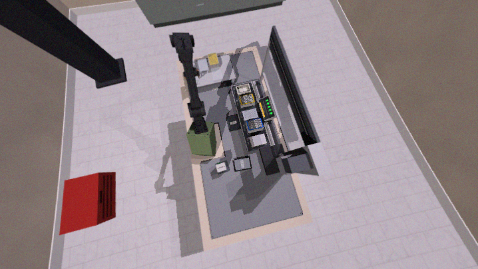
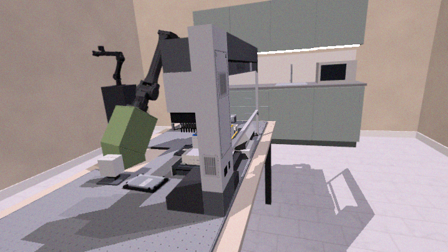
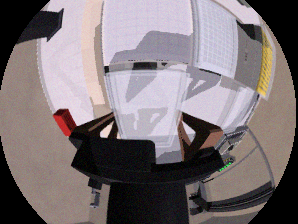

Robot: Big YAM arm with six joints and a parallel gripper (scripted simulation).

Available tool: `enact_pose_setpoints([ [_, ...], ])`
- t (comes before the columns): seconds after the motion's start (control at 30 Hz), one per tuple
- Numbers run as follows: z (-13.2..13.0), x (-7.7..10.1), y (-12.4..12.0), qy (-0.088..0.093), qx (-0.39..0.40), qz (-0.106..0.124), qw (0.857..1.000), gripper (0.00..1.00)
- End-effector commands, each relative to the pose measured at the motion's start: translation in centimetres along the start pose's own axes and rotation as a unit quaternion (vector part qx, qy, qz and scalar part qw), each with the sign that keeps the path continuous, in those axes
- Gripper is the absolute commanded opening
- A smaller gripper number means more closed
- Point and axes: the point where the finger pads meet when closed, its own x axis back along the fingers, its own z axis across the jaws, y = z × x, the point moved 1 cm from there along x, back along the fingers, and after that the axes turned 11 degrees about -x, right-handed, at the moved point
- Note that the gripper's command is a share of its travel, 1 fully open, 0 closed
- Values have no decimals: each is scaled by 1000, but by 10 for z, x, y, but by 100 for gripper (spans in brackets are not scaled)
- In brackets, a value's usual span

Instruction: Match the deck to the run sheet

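Observation:
My gripper (image 3: 147,113) is shut on a flat, clear lid. I hold it in the air (image 2: 128,138) over the white surface at the far end of the table, clear of the row of positions. The row runs from the reservoir (image 1: 243,88) through a yellow-framed tip rack (image 1: 247,99), a plate (image 1: 249,113) and a blue-framed tip rack (image 1: 254,124) to a white block (image 1: 258,140). Both racks show their tips uncovered.
A white block on a black pad (image 2: 110,164) stands beside the arm's green base stand. A flat grey plate in a dark frame (image 2: 145,182) lies beside it. The shelf (image 1: 214,72) behind the arm holds a yellow item (image 1: 213,59) and a grey item (image 1: 202,64). The tall machine housing (image 2: 206,109) flanks the deck.

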Motion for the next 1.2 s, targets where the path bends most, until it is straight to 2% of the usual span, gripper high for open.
enact_pose_setpoints([
  [0.0,2,11,17,6,-2,-21,1000,0],
  [0.27,2,11,17,6,-2,-21,1000,0],
  [0.47,0,-2,11,4,2,-13,1000,0],
  [0.63,-2,-5,8,2,1,-10,1000,0],
  [1.17,-3,-8,10,2,1,-13,1000,0],
])
